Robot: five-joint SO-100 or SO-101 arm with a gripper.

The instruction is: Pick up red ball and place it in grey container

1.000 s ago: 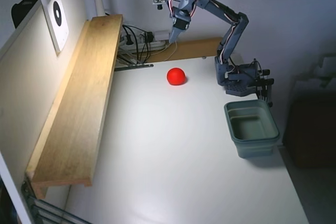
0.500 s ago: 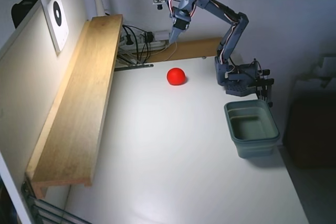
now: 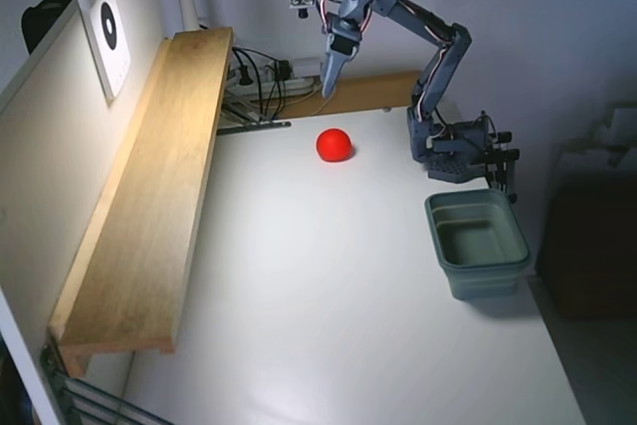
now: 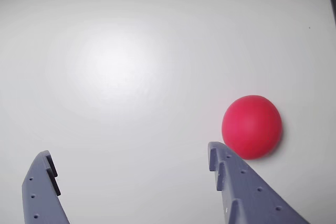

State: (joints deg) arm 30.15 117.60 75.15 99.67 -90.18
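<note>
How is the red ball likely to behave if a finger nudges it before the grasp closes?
The red ball is a smooth sphere on a flat, bare table, so it would probably roll away. Its surface looks slick, so it may slip. The open tool sits off-centre, with the ball beside one finger.

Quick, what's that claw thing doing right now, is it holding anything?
End effector: open and empty, jaws spread wide above the table; the red ball sits just off one fingertip in the wrist view.
</note>
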